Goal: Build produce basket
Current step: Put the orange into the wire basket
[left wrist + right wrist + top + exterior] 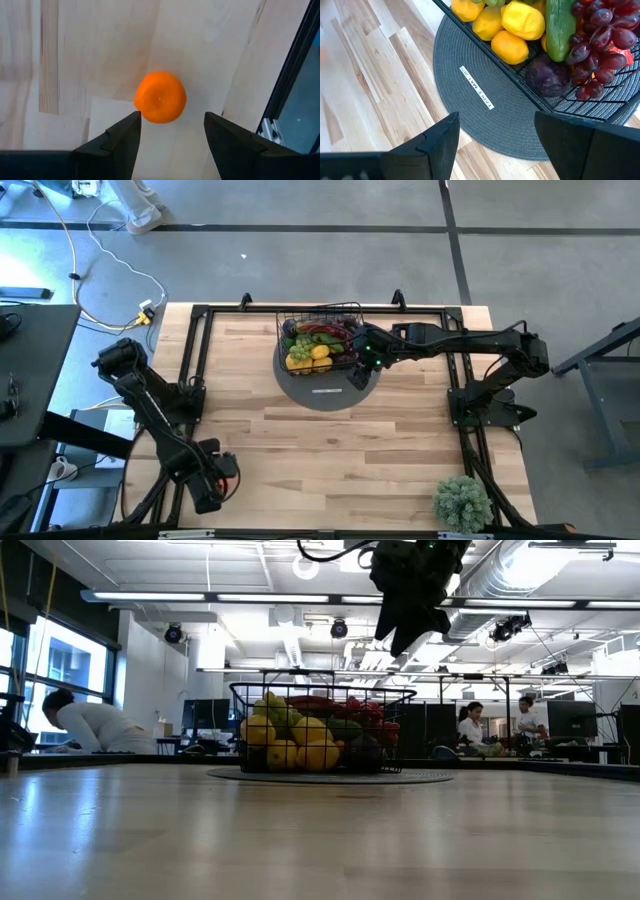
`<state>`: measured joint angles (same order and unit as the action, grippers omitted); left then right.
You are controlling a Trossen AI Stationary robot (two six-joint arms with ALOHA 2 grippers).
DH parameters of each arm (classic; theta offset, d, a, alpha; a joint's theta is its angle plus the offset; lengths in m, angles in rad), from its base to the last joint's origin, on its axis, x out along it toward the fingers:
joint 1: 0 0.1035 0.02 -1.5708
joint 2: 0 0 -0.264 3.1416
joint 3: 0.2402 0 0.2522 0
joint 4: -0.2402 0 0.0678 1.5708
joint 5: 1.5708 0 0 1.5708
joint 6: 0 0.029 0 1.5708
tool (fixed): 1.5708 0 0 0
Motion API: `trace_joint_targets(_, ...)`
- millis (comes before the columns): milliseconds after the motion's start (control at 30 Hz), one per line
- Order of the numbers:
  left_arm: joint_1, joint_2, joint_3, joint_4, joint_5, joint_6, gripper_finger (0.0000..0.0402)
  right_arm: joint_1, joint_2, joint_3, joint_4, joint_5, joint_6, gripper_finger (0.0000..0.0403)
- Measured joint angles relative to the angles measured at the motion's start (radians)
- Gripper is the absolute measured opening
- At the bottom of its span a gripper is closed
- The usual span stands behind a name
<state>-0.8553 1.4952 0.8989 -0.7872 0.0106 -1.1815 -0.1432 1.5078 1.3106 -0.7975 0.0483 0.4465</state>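
Basket (318,340) sits on the grey mat (325,392) at the far middle of the table (330,450), already loaded: lemons (512,30), a cucumber (556,27), purple grapes (597,42), something dark purple that I take for an eggplant (547,75). My right gripper (362,365) hangs above the basket's near right corner, fingers spread, nothing in them.

My left gripper (170,132) is down at the near left corner of the table, fingers apart and empty, looking straight down at a small orange fruit (160,97) lying loose on the wood. It sits just ahead of the fingertips, not between them yet.

Handling guess: the fruit looks like a light hard plastic toy, smooth and round, so it will likely roll or squirt out if pinched off-centre. I'd drop over it and close across its widest middle, both fingers level. The basket is stiff wire and won't give; the pile inside is heaped, so a piece dropped on top could roll off. I'd aim for a low spot among the lemons.
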Motion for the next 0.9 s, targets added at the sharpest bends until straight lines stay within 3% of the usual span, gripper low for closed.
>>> trace_joint_targets(233, 0.007, 0.006, -0.003, 0.004, -0.003, 0.034, 0.0207, 0.000, 0.000, 0.000, -0.003, 0.000, -0.001, 0.0240)
trace_joint_targets(667, 0.057, 0.108, -0.004, 0.038, 0.116, 0.092, 0.0207, 0.000, 0.000, 0.000, -0.011, 0.000, 0.001, 0.0240)
trace_joint_targets(900, 0.062, 0.145, -0.003, 0.071, 0.122, 0.112, 0.0207, 0.000, 0.000, 0.000, -0.011, 0.000, 0.001, 0.0240)
